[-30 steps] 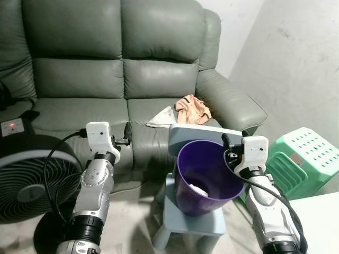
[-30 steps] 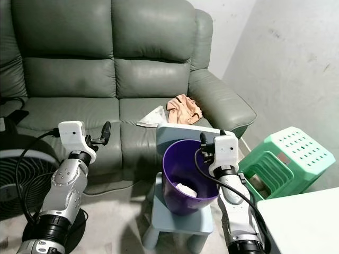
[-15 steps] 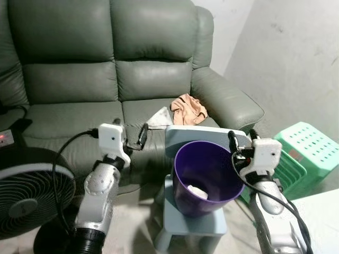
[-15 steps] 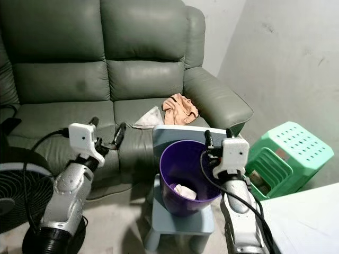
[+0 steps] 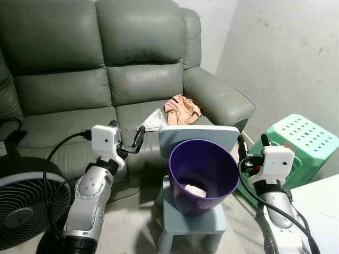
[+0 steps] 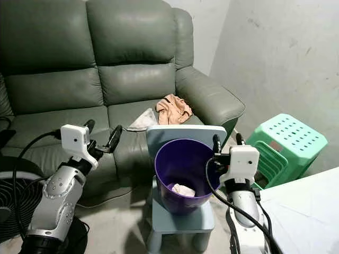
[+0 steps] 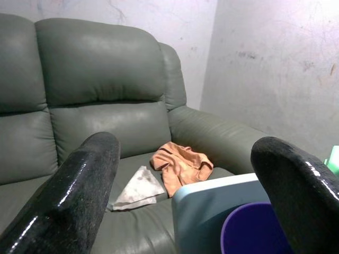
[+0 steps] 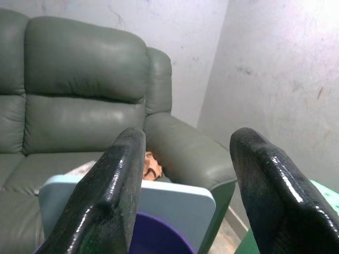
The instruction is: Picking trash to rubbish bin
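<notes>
On the sofa the orange rag and tissue lay closer than earlier; our left gripper and right gripper were spread and empty, ready to collect for the bin.

The black fan is cut off by the left and bottom edges of the head views, so its base cannot be made out. The purple bin hides most of the pale blue stool under it, and the stool's feet run off the bottom edge. The white scrap inside the bin is too small to identify. The right arm covers part of the green stool. The sofa is cropped at the left edge.
</notes>
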`<state>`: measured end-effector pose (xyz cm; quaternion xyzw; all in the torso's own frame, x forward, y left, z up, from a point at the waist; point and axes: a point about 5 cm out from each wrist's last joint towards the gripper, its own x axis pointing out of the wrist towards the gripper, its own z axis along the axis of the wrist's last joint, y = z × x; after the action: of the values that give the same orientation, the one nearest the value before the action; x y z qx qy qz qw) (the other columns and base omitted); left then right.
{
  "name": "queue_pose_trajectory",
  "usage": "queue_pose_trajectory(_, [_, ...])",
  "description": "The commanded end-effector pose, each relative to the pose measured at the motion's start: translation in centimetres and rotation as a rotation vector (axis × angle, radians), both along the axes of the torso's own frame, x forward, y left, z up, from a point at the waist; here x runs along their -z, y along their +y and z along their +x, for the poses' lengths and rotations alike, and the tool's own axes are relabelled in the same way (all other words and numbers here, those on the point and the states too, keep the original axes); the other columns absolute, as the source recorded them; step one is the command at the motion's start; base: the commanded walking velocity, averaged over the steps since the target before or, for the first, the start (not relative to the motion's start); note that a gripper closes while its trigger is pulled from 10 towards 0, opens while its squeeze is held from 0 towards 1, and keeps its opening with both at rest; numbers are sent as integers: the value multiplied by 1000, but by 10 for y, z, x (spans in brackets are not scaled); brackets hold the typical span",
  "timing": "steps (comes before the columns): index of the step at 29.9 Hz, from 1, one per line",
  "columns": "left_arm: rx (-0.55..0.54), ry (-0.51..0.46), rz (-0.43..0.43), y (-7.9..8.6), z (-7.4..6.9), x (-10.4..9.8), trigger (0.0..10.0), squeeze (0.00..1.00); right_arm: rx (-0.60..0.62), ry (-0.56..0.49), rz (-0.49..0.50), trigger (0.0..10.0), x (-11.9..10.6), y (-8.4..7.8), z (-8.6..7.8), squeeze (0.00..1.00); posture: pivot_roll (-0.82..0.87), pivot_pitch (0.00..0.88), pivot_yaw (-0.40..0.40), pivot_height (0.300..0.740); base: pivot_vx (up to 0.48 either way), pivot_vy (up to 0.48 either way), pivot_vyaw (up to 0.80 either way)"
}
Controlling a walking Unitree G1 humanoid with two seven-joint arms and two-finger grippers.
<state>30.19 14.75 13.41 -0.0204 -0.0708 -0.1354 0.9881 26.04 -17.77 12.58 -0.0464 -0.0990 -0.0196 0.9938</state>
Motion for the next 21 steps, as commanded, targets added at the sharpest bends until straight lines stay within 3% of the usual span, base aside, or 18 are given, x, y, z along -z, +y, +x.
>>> queue_pose_trajectory(1, [10, -11, 4, -1, 2, -6, 10000, 0, 18, -4, 0, 10000, -3, -1, -1, 0, -81, 0, -34, 740, 0, 0, -756])
queue_pose_trajectory(7, [16, 27, -53, -2, 0, -4, 10000, 0, 20, 6, 10, 10000, -3, 2, -1, 0, -77, 0, -36, 740, 0, 0, -756])
queue_pose_trajectory(11, [17, 38, -82, -2, 0, -4, 10000, 0, 15, 10, 12, 10000, -3, 4, 0, 0, -74, 0, -37, 740, 0, 476, -756])
queue_pose_trajectory(15, [1, 37, -39, -2, 1, -4, 10000, 0, 12, 9, 10, 10000, -3, 4, 0, 0, -72, 0, -41, 740, 0, 83, -756])
queue_pose_trajectory(21, [-5, 50, -44, -4, 1, -2, 10000, 0, 6, 11, 1, 10000, -4, 4, 1, 0, -72, 0, -46, 740, 0, 0, -754])
